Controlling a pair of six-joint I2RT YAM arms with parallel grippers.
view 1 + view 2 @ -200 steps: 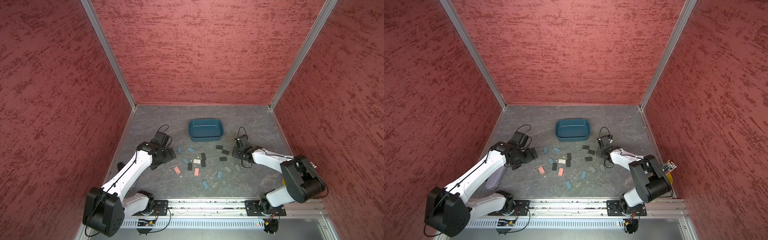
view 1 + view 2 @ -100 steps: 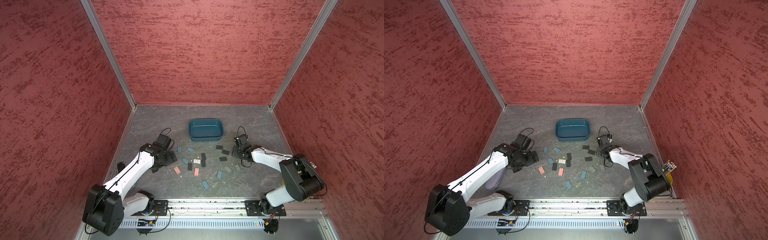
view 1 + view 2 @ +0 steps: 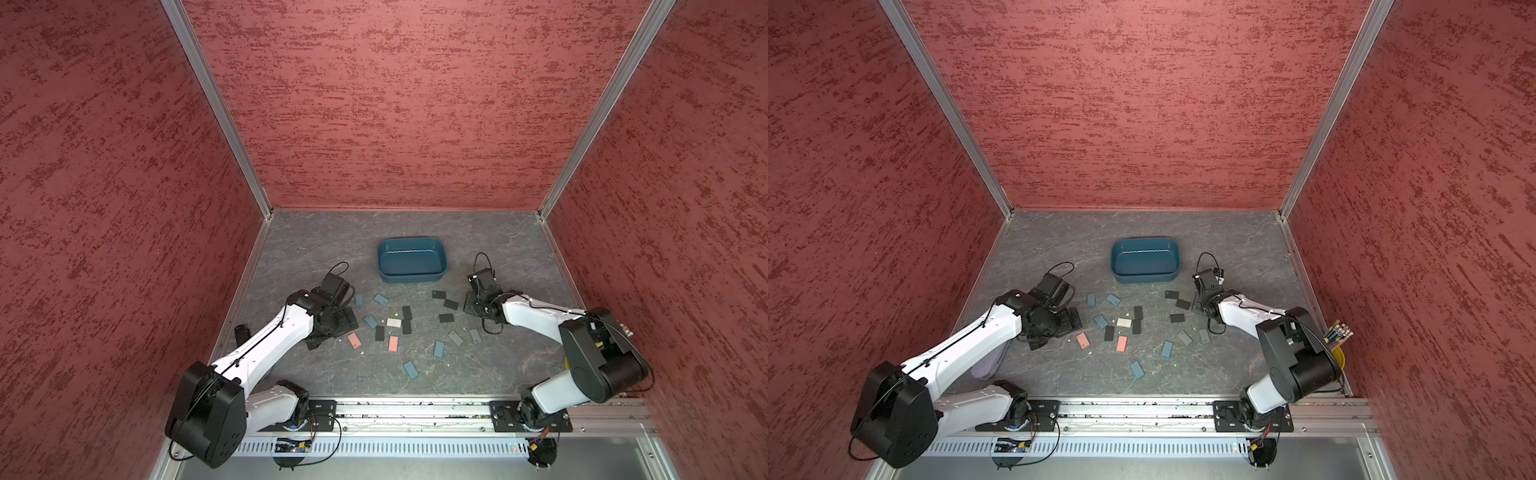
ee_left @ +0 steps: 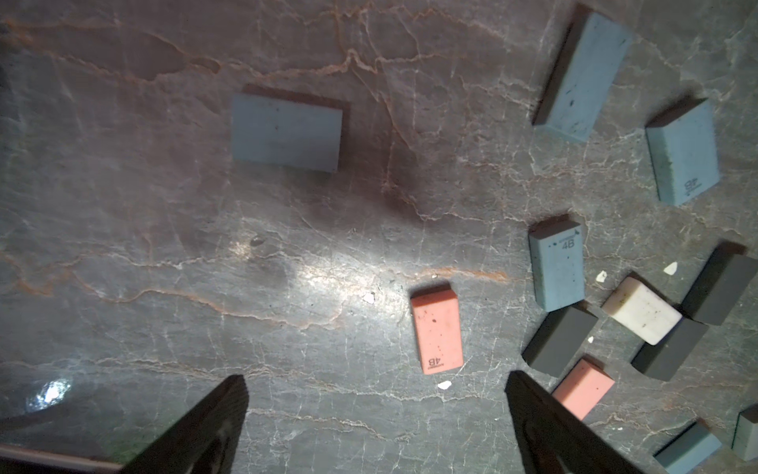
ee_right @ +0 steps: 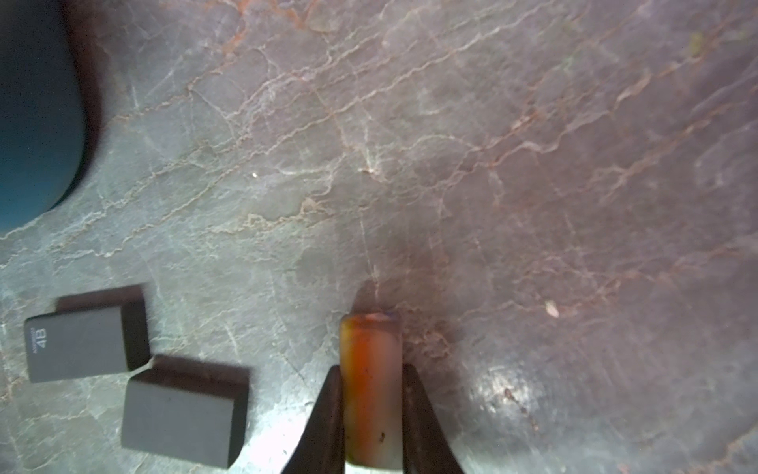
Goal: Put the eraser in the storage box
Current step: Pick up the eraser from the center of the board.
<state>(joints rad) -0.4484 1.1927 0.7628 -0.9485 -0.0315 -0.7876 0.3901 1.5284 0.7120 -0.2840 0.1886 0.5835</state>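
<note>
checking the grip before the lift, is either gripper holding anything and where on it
The right gripper is shut on an eraser, fingers pinching it across its thin way, one end sticking out past them. The left gripper is open and empty.

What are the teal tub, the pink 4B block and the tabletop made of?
Storage box: likely moulded plastic, smooth and semi-gloss; a light streak glints on its inner wall.
Pink eraser: matte rubber or vinyl, smudged, printed 4B, crumbs nearby.
Tabletop: veined stone or stone-print laminate with a slight sheen; cannot tell which.
</note>
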